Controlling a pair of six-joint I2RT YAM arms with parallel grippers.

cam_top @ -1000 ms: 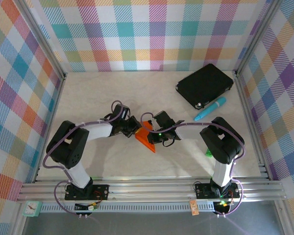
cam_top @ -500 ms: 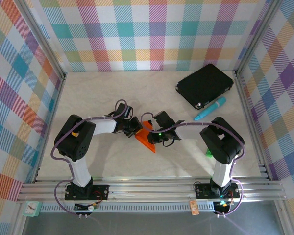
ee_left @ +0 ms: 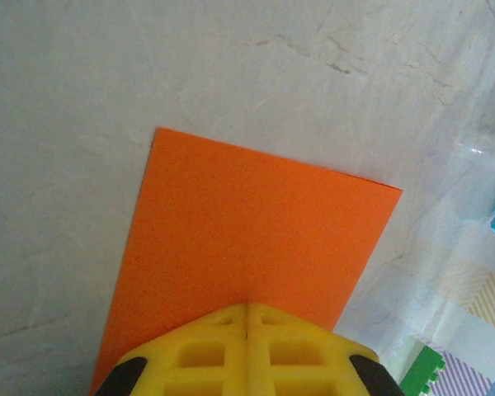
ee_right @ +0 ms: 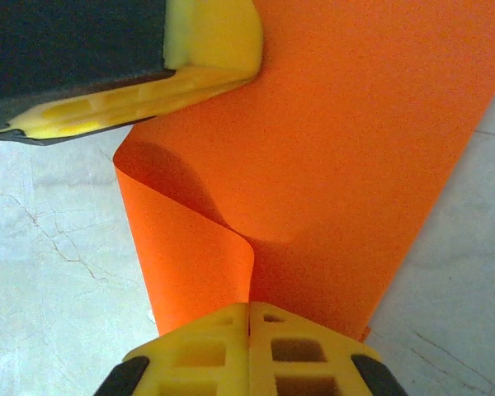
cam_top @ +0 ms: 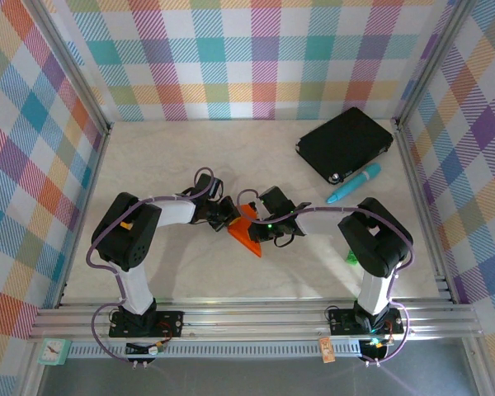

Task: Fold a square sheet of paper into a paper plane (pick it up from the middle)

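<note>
At mid-table, both pincers are brought together over the orange paper.

Left pincer [ee_left: 247,313]: jaws are shut flush, no gap is seen. Its tips are set on the face of the square sheet of paper [ee_left: 247,223], in from the edge. Whether the paper is nipped or only pressed down cannot be told, since the contact is covered by the yellow fingers.

Right pincer [ee_right: 249,310]: jaws are shut too. A raised fold of the sheet is run straight into the seam between them, so it is judged to be gripped there. A flap is curled up on one side of that fold; the rest is laid flat on the table [cam_top: 148,173].

Likely reason for the layout: one end is anchored by the right pincer while the crease is pressed by the left one, so the sheet is kept from sliding. The fold is judged part-done; no dart shape can be made out yet.

Outward: a black pad [cam_top: 345,142] and a teal pen [cam_top: 353,183] are parked far right, well apart from the work. A green block [cam_top: 351,257] is half hidden beside the right arm.

Hard to read: from above, the sheet is mostly covered by both wrists and is seen as an orange wedge. Its outline is cut off in both wrist views, so the layer count can't be confirmed.
</note>
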